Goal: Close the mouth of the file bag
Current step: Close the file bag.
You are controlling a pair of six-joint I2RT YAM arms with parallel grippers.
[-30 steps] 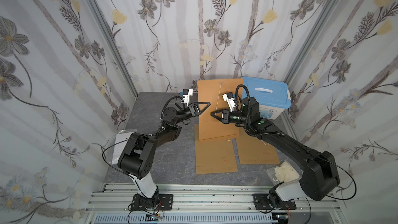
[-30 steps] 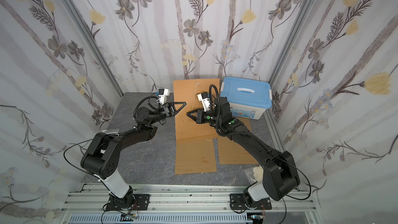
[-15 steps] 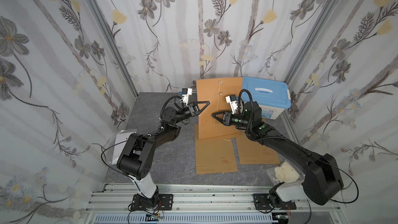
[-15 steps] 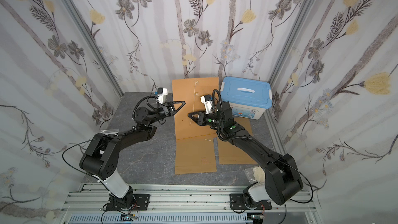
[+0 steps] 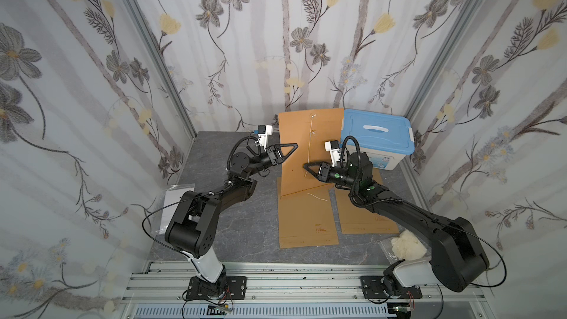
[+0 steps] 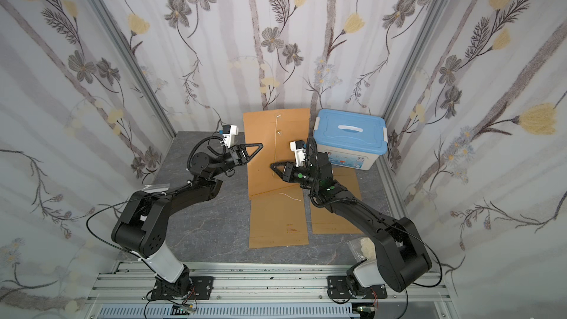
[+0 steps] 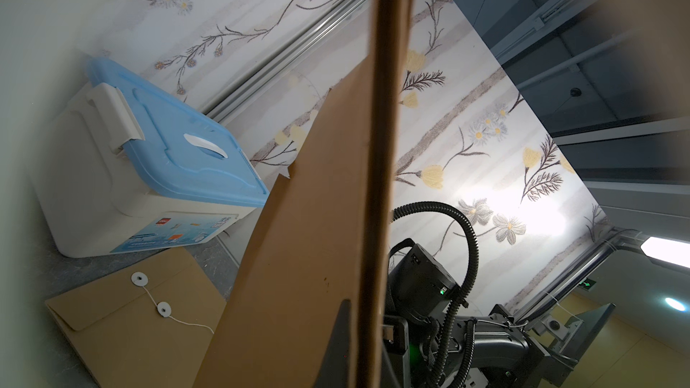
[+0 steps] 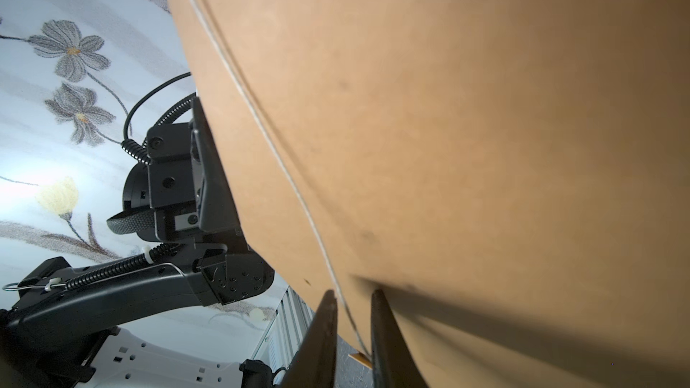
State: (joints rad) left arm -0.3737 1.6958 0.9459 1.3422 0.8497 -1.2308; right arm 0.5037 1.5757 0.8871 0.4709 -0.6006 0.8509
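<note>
The file bag [image 5: 322,124] [image 6: 291,127] is a brown paper envelope held upright at the back of the table. My left gripper [image 5: 294,145] [image 6: 260,145] is shut on its left edge, seen edge-on in the left wrist view [image 7: 377,181]. A thin white string [image 5: 310,145] [image 6: 276,145] hangs down its front from the buttons near the top. My right gripper [image 5: 305,167] [image 6: 271,167] [image 8: 353,294] is at the string's lower end. Its jaws stand a narrow gap apart with the string [image 8: 261,125] running between them, close against the bag's face [image 8: 448,106].
Two more brown file bags lie flat: one in front [image 5: 306,219], one under my right arm [image 5: 365,210] [image 7: 123,330]. A blue-lidded box [image 5: 377,136] [image 7: 149,166] stands at the back right. A plastic bag of white stuff [image 5: 406,243] lies front right; a clear sleeve [image 5: 175,201] lies at the left.
My right wrist has shifted slightly rightward and down, and its jaws have parted a little around the string. The left gripper and the upright bag have shifted slightly left and up.
</note>
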